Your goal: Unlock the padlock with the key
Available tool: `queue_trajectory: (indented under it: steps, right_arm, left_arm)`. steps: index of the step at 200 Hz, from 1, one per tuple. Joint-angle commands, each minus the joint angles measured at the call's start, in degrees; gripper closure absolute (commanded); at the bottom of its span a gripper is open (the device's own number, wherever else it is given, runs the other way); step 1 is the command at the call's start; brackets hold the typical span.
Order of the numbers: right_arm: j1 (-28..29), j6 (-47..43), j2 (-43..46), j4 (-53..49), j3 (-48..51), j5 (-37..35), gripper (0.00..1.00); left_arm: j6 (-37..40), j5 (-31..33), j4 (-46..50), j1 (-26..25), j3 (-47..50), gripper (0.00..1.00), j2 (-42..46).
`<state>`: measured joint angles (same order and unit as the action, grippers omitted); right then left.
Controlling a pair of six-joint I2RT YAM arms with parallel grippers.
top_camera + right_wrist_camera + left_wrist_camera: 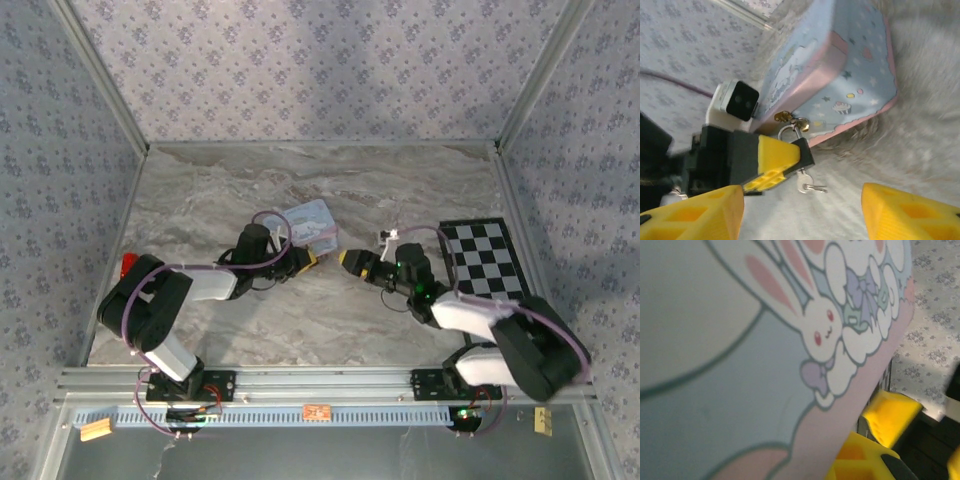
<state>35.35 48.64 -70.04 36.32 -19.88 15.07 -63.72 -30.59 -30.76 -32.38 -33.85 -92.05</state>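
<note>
Left pincer (316, 257) pinches the padlock (806, 154) at the tin (860, 60); right pincer (802, 202) is spread.
The padlock's shackle hangs from the tin's gold hasp (782, 117), with its black body clamped in the left pincer. The key (803, 181) juts from its underside. The right pincer's yellow fingers (705, 215) stand wide apart near the key, holding nothing.

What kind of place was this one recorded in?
Most likely a lab robot test cell, not a home: a marble-look tabletop boxed in by patterned wall panels on aluminium framing, with a black-and-white checkerboard calibration board lying at the right.
</note>
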Motion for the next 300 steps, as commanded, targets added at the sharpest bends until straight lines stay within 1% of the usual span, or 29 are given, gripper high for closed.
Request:
queue_trajectory:
  steps: [1, 8, 15, 29, 45, 66, 94, 100, 112, 124, 153, 170, 186, 211, 242, 263, 300]
  right_arm:
    - [9.5, -24.2, 10.2, -17.2, -0.7, -21.9, 0.35]
    - [12.1, -28.5, 12.7, -16.6, 0.4, -26.4, 0.35]
    - [13.5, -31.9, 14.4, -15.8, 1.5, -29.3, 0.34]
    - [14.5, -38.0, 15.8, -12.5, 3.6, -31.3, 0.33]
    - [16.6, -44.6, 14.7, -6.4, 6.0, -34.1, 0.32]
    - [19.1, -52.4, 9.2, 1.5, 7.1, -34.7, 0.31]
    - [25.3, -63.2, -1.1, 11.8, 5.8, -37.1, 0.28]
    - [26.1, -64.5, -3.5, 14.7, 5.7, -37.8, 0.29]
    - [27.1, -66.9, -8.0, 18.3, 4.7, -38.5, 0.32]
    - [28.2, -68.8, -12.9, 20.2, 2.9, -40.1, 0.35]
    - [30.2, -71.3, -24.2, 30.9, 0.8, -43.8, 0.33]
    - [31.2, -72.6, -29.1, 34.9, -0.8, -46.1, 0.34]
    - [32.3, -74.1, -32.4, 38.7, -1.6, -46.5, 0.34]
    - [32.5, -73.9, -34.2, 40.3, -2.4, -46.8, 0.36]
    - [32.5, -74.0, -34.2, 37.6, -3.3, -47.0, 0.38]
    - [31.7, -74.5, -35.3, 39.3, -3.2, -47.1, 0.41]
    - [30.1, -74.6, -34.6, 37.1, -3.5, -44.9, 0.52]
  left_arm:
    - [-2.4, 0.9, 4.5, -0.3, -2.4, 1.00, 0.4]
    - [-2.6, 1.3, 5.8, -0.3, -2.6, 1.00, 0.8]
    - [-2.9, 1.7, 7.2, -0.3, -2.9, 1.00, 1.1]
    - [-3.0, 2.1, 9.8, -0.4, -3.6, 1.00, 1.8]
    - [-3.0, 2.4, 11.6, -0.4, -4.2, 1.00, 2.6]
    - [-2.8, 2.6, 14.4, -0.4, -5.0, 1.00, 3.8]
    - [-1.9, 3.3, 16.9, -0.4, -5.0, 1.00, 5.4]
    - [-1.7, 3.5, 17.4, -0.4, -4.9, 1.00, 5.7]
    - [-1.4, 4.0, 17.7, -0.4, -4.6, 1.00, 6.0]
    - [-1.0, 4.5, 17.8, -0.5, -4.5, 1.00, 6.0]
    - [-1.6, 4.4, 16.2, -0.6, -4.1, 1.00, 5.1]
    - [-1.4, 4.4, 15.7, -0.7, -3.9, 1.00, 5.0]
    - [-0.8, 4.7, 16.3, -0.6, -3.4, 1.00, 5.2]
    - [-0.6, 4.4, 16.1, -0.5, -2.8, 1.00, 5.0]
    - [-0.5, 4.1, 15.0, -0.4, -2.2, 1.00, 4.3]
    - [-1.1, 3.5, 13.5, -0.3, -1.8, 1.00, 4.1]
    - [-0.1, 4.0, 14.3, -0.4, -1.3, 1.00, 5.2]
